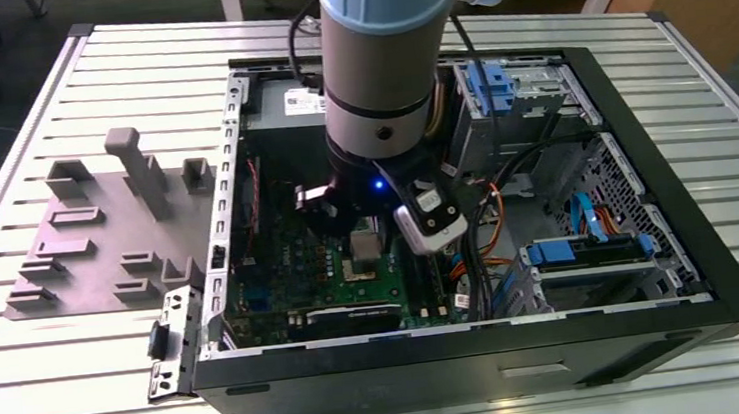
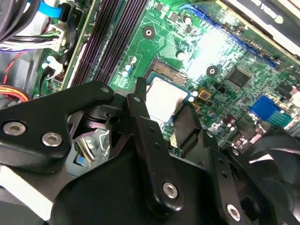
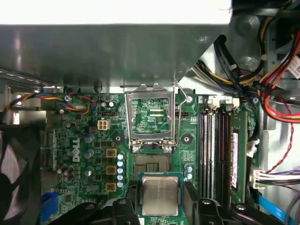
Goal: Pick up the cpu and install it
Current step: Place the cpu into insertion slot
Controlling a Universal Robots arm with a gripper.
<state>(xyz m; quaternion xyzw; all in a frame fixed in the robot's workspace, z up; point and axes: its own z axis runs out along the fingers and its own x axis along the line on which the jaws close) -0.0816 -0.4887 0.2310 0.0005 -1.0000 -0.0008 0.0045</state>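
Case (image 1: pixel 491 367) sits on the surface (image 1: pixel 38 397), tray (image 1: pixel 91 241) at its 9 o'clock in the exterior view; cpu (image 3: pixel 160 196) between the jaws, over the motherboard (image 3: pixel 75 140).

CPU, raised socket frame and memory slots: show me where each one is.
cpu (image 3: pixel 160 196): first wrist view, middle of its silver top.
socket frame (image 3: pixel 129 117): first wrist view, one side bar of the raised frame.
memory slots (image 3: pixel 206 154): first wrist view, along one dark slot.
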